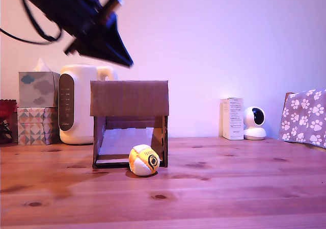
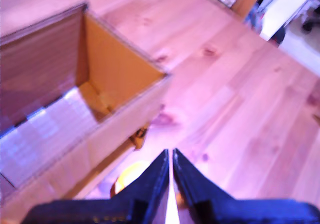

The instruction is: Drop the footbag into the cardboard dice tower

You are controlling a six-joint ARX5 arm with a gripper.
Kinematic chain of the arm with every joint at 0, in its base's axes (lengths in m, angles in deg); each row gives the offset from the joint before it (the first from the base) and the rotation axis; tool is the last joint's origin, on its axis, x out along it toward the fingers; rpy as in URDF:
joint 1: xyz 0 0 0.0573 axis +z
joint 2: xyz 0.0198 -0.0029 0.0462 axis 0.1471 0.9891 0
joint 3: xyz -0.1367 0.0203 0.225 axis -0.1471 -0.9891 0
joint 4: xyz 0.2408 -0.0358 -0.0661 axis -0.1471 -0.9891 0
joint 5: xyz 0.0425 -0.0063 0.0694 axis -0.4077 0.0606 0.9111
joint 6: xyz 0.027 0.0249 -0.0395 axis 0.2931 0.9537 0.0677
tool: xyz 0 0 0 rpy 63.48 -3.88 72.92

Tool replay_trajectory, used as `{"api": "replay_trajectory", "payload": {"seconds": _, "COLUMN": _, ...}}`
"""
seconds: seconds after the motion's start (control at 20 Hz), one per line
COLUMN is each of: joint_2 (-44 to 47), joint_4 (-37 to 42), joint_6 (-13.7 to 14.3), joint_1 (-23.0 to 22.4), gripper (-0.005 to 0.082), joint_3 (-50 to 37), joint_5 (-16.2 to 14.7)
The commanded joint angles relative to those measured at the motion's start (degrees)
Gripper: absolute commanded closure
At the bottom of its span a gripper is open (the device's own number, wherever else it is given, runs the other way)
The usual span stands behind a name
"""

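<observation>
Gripper: my gripper [image 1: 127,63] hangs in the air above the top of the cardboard dice tower [image 1: 129,99], towards the exterior view's left. Its two dark fingers [image 2: 152,181] are pressed almost together, with only a thin sliver of light between them, and nothing is in them.

Footbag: the footbag [image 1: 143,160] lies on the wooden table [image 1: 229,188] at the tower's near right corner in the exterior view, just outside the front gap and touching or nearly touching the right side wall. It is a small soft ball of yellow-orange and white panels, with a dark ring mark facing the camera. The wrist view shows a yellow patch of it [image 2: 131,176] on the table just beyond my fingertips, beside the tower's outer wall.

Dice tower: a brown corrugated box with a solid upper front panel and, below it, a gap showing a pale sloped ramp [image 1: 122,142]. From the wrist view its top is open and I look down into it; the inside holds only the pale ramp, no ball.

Progress: judging from this, the ball sits at the ramp's foot with my fingers empty, so the drop may already be done; I cannot tell that from this moment alone. If not, pickup, lift and release over the open top are all left.

Surroundings: behind the tower, at the exterior view's left, stand a cream-white appliance [image 1: 76,104] and stacked tissue boxes [image 1: 36,106]; far right, a small white box [image 1: 233,118], a white camera [image 1: 254,123] and a paw-print cloth [image 1: 305,117].
</observation>
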Motion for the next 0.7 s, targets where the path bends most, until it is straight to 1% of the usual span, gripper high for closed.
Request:
{"api": "replay_trajectory", "payload": {"seconds": 0.0, "joint_2": -3.1, "joint_4": 4.0, "joint_6": -0.1, "joint_1": 0.1, "gripper": 0.0783, "joint_3": -4.5, "joint_5": -0.3}}
{"api": "replay_trajectory", "payload": {"seconds": 0.1, "joint_2": -7.2, "joint_4": 9.2, "joint_6": -0.7, "joint_1": 0.9, "gripper": 0.0783, "joint_3": -10.6, "joint_5": -0.2}}
{"api": "replay_trajectory", "payload": {"seconds": 0.15, "joint_2": -9.5, "joint_4": 11.8, "joint_6": -1.8, "joint_1": 1.5, "gripper": 0.0783, "joint_3": -13.7, "joint_5": 0.1}}
{"api": "replay_trajectory", "payload": {"seconds": 0.25, "joint_2": -14.1, "joint_4": 15.3, "joint_6": -3.9, "joint_1": 3.3, "gripper": 0.0783, "joint_3": -19.7, "joint_5": 2.1}}
{"api": "replay_trajectory", "payload": {"seconds": 0.35, "joint_2": -18.7, "joint_4": 17.3, "joint_6": -5.1, "joint_1": 5.9, "gripper": 0.0783, "joint_3": -24.9, "joint_5": 4.2}}
{"api": "replay_trajectory", "payload": {"seconds": 0.4, "joint_2": -21.1, "joint_4": 18.3, "joint_6": -5.3, "joint_1": 7.4, "gripper": 0.0783, "joint_3": -27.5, "joint_5": 4.7}}
{"api": "replay_trajectory", "payload": {"seconds": 0.65, "joint_2": -33.8, "joint_4": 22.0, "joint_6": -8.9, "joint_1": 14.2, "gripper": 0.0783, "joint_3": -40.0, "joint_5": 7.7}}
